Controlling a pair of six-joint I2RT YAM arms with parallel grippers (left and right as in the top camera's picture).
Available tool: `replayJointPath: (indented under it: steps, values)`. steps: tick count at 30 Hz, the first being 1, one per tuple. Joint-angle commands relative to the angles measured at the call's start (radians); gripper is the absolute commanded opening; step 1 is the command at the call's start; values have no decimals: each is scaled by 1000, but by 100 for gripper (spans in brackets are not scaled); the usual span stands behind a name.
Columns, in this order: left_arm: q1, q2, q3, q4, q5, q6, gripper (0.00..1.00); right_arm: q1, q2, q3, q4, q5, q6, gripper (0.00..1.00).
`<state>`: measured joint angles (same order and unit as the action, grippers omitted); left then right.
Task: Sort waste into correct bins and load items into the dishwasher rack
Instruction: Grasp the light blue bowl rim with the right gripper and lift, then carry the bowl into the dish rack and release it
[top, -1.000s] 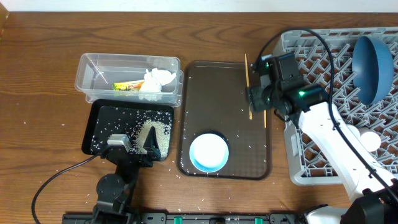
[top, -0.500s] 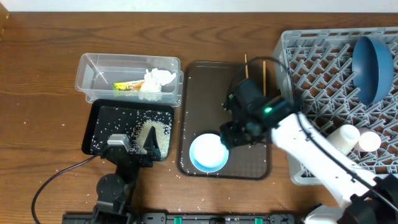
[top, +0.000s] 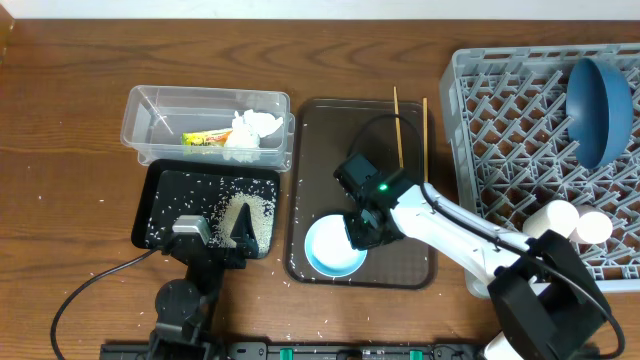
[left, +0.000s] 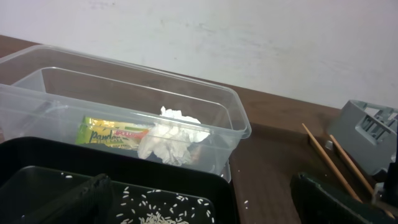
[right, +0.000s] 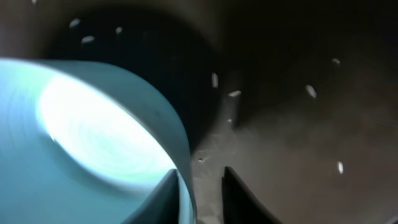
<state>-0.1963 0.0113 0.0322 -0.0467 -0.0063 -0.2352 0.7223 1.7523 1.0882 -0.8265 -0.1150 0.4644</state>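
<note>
Overhead straight down; left wrist low toward tub (left: 56, 99); right wrist against bowl (right: 81, 143)

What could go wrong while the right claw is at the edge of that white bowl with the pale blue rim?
The right gripper straddles only the thin rim of the white bowl with the pale blue rim, so the bowl might slip or tilt if lifted. Loose white rice grains on the dark brown serving tray beside it could scatter if the bowl drags.
</note>
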Motion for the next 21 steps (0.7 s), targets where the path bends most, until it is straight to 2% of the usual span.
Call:
replayJointPath:
  steps: [1,5,10,13,17,21]
  values:
    - [5,-5,-28,-23,-11,2,94,6,6,-4,-2,19,14,1]
    - [5,-5,-28,-23,-11,2,93,-12,-2,-2,-14,159,100,1]
    - [5,-5,-28,-23,-11,2,93,-32,-100,39,-98,507,175,1]
    - [5,-5,-28,-23,-11,2,94,-32,-200,86,-154,822,175,1]
    - [5,-5,-28,-23,-11,2,94,-35,-320,102,-133,1265,159,1]
    - [5,-5,-28,-23,-11,2,93,-87,-356,102,-59,1465,40,1]
